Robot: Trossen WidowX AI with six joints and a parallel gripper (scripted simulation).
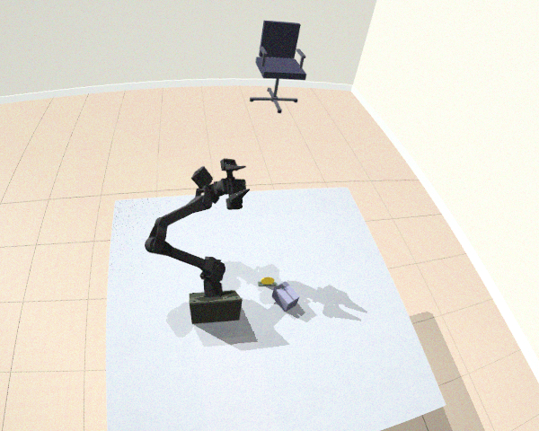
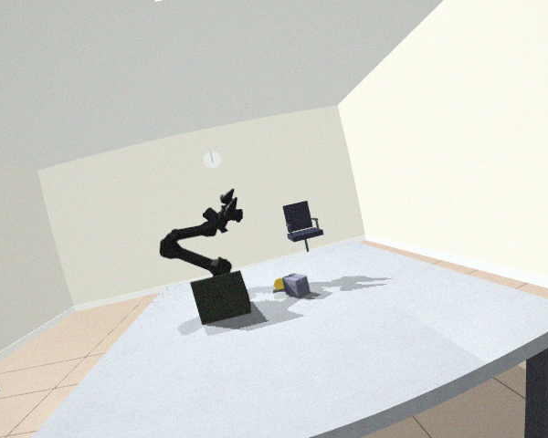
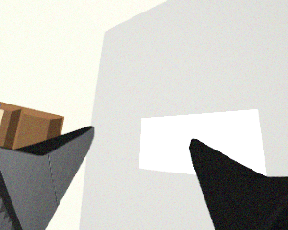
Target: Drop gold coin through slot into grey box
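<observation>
Currently the pincer (image 1: 238,181) is spread, holding nothing, high above the surface (image 1: 306,371). Approach not begun: it must descend to the coin (image 1: 266,280) beside the box (image 1: 285,295).

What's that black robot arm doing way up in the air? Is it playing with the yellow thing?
Not yet. The robot arm is raised high above the table, and its gripper is open and holding nothing. Down on the table, the gold coin sits in its dark-green holder, right beside the grey box. The arm's job is to pick up the coin and drop it through the slot in the box lid, but it hasn't reached down for it so far.
</observation>
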